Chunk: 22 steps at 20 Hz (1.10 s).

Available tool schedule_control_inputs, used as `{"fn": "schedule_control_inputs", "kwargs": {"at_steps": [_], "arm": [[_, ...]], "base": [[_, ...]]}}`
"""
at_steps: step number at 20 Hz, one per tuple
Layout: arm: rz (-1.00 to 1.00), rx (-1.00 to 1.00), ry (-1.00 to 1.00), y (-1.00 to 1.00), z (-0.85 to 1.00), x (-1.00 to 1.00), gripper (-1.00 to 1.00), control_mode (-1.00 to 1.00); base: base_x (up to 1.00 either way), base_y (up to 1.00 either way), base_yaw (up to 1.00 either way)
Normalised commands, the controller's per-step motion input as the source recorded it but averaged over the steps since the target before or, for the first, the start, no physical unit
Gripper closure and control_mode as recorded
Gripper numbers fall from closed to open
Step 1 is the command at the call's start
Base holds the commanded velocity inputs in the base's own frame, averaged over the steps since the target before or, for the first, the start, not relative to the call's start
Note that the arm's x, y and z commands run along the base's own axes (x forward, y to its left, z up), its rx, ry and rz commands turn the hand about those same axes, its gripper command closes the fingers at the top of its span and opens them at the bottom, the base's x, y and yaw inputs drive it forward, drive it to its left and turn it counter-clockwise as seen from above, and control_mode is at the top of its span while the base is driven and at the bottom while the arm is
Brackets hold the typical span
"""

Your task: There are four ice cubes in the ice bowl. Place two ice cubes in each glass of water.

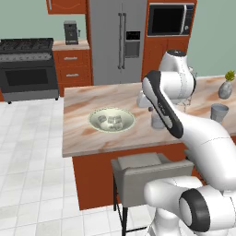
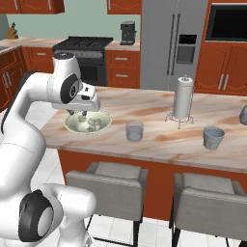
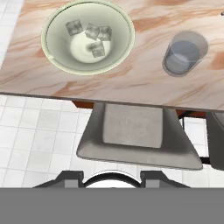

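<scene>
The ice bowl (image 3: 87, 37) stood on the marble island counter (image 1: 83, 133), near its front edge, and all four ice cubes (image 3: 89, 35) lay inside it, close together near the middle. One glass of water (image 3: 185, 52) stood on the counter beside the bowl, apart from it, and a second glass of water (image 2: 213, 137) stood further from the bowl, past the paper towel holder (image 2: 183, 100). In the right base view the gripper (image 2: 83, 117) hung high and clear of the bowl, showing against its far rim. The fingers seemed to be empty, but I cannot tell how wide they stood. A grey stool (image 3: 135, 135) stood under the counter edge, in front of the bowl.
</scene>
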Motion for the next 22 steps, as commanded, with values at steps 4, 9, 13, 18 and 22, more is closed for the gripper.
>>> {"fn": "schedule_control_inputs", "kwargs": {"at_steps": [4, 9, 13, 18, 22], "arm": [[0.0, -0.02, 0.0, 0.04, 0.0, 0.0, -1.0, -1.0], [-0.01, -0.13, -0.01, 0.17, 0.0, 0.05, -1.0, -1.0], [0.0, -0.09, 0.0, 0.11, -0.01, 0.09, -1.0, -1.0], [-0.03, -0.03, 0.0, 0.05, 0.0, 0.09, -1.0, -1.0], [-0.04, -0.01, -0.02, 0.07, -0.03, 0.29, -1.0, -1.0]], "base": [[0.0, 0.0, 0.0], [0.0, 0.0, 0.0], [0.0, 0.0, 0.0], [0.0, 0.0, 0.0], [0.0, 0.0, 0.0]]}}
